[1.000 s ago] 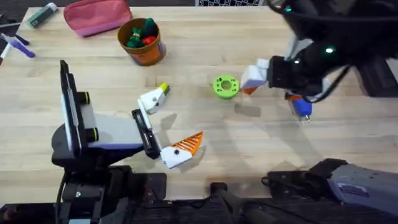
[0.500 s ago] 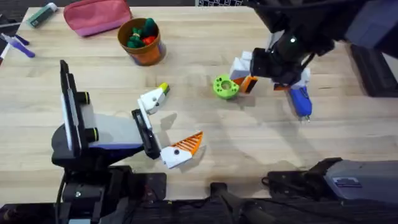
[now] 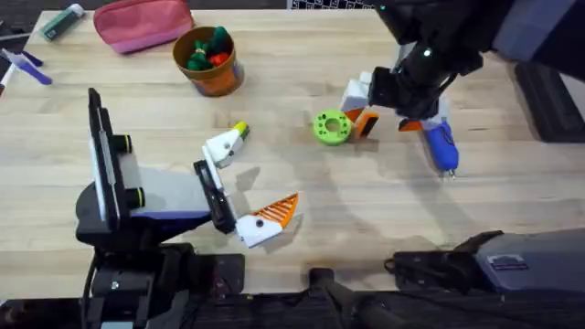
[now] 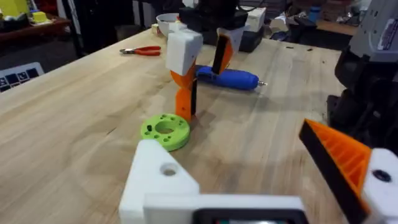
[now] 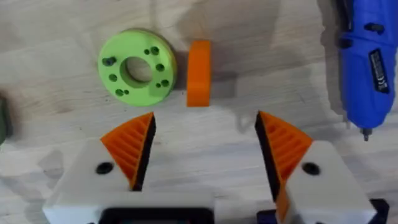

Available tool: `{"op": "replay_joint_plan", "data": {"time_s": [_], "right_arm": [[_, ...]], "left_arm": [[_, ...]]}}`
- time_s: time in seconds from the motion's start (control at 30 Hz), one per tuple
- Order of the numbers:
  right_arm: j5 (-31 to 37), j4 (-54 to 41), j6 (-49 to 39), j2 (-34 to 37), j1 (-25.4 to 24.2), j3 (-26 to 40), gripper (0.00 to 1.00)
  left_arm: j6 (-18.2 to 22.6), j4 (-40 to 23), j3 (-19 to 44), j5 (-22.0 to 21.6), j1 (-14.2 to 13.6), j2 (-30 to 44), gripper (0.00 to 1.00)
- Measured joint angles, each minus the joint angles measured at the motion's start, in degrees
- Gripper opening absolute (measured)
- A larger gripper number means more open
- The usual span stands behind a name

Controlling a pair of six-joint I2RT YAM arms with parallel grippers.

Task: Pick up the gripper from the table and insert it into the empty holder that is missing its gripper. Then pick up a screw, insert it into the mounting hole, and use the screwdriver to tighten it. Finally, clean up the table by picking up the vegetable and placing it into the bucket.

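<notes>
The right gripper (image 5: 205, 143) is being held wide open and empty, its two orange ribbed pads (image 5: 130, 146) spread well apart. The loose orange wedge is lying on the table (image 5: 261, 25) just ahead of the gap, nearer one pad than the other and not yet between them. A green ring (image 5: 137, 66) is sitting just beside the wedge, and the screwdriver (image 5: 367, 62) is lying outside the other finger. Compared with a second ago, these fingers have been carried across from the screwdriver's side to stand over the wedge, so the pick-up is judged to be only now being lined up. A further advance is being called for before closing, with care that the ring is not caught as well. The left gripper (image 3: 247, 183) is also being kept open and empty, and the holder (image 3: 222, 146), its bare white finger, is waiting well apart from the wedge.
</notes>
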Motion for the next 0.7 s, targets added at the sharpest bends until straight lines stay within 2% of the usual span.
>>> {"op": "replay_joint_plan", "data": {"time_s": [0.13, 0.33, 0.5, 0.7], "right_arm": [[-1.66, -0.04, -2.26, 1.13, -1.93, 0.00, 0.920], [-2.72, -0.46, -4.22, 4.31, -1.98, 1.21, 0.919], [-2.85, -0.19, -4.90, 7.77, -2.00, 3.00, 0.871], [-2.59, -0.02, -5.11, 8.25, -2.13, 3.70, 0.845]], "left_arm": [[0.00, 0.02, 0.00, -0.02, 0.00, 0.01, 0.985], [0.00, 0.00, 0.00, 0.00, 0.00, 0.01, 0.985], [0.00, 0.02, 0.00, 0.00, 0.00, 0.01, 0.985], [0.00, 0.00, 0.00, 0.00, 0.00, -0.01, 0.985]]}}
